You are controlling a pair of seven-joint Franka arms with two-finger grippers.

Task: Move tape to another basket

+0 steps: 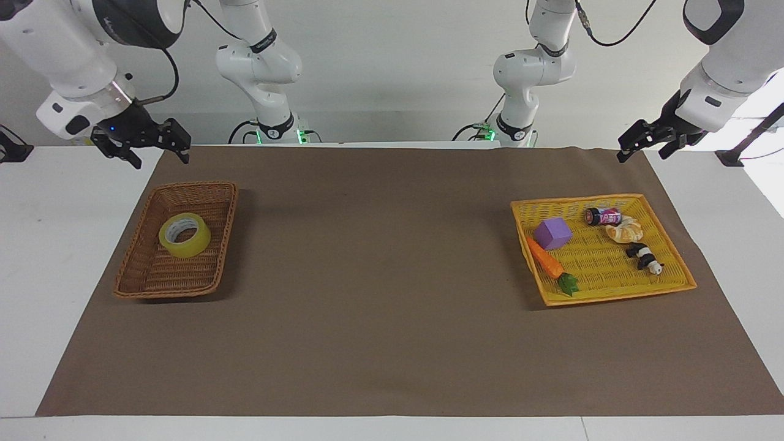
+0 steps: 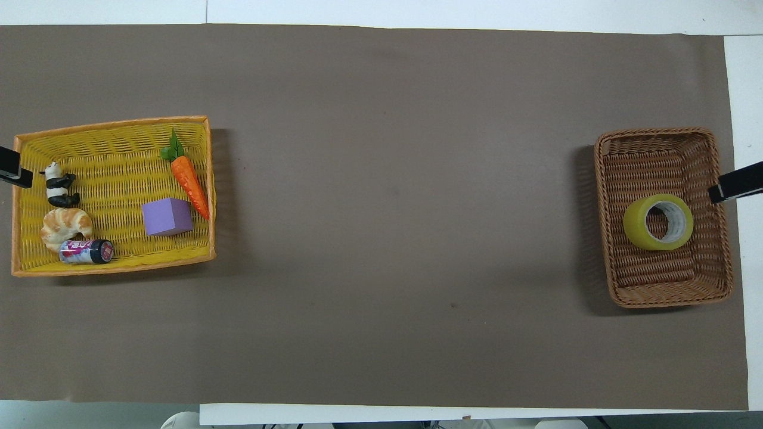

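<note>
White table under a plain pale wall, most of its top covered by a large brown paper mat. My landmark is the brown woven wicker rectangular basket with raised sides, which sits on the mat toward my right arm's end of the table.

The wide roll of translucent yellow packing tape with a white inner core lies inside the wicker basket, lying flat, its hole facing up. It rests on the basket floor in the half nearer to me, clear of the rim. Nothing touches it.

My right gripper is up in the air over the mat's edge just outside the wicker basket's outer side. Its fingers are spread wide and hold nothing. In the overhead view only one dark fingertip shows, at the outer rim of the wicker basket.

My left gripper hangs over the mat's corner at my left arm's end of the table, well apart from the wicker basket. Fingers parted, nothing between them. This arm waits.

Well apart from the wicker basket, toward my left arm's end, lies a bright yellow flat plastic mesh basket. In it: a purple foam cube, an orange toy carrot with green leaves, a small dark drink can on its side, a toy croissant and a small black-and-white panda figure.
</note>
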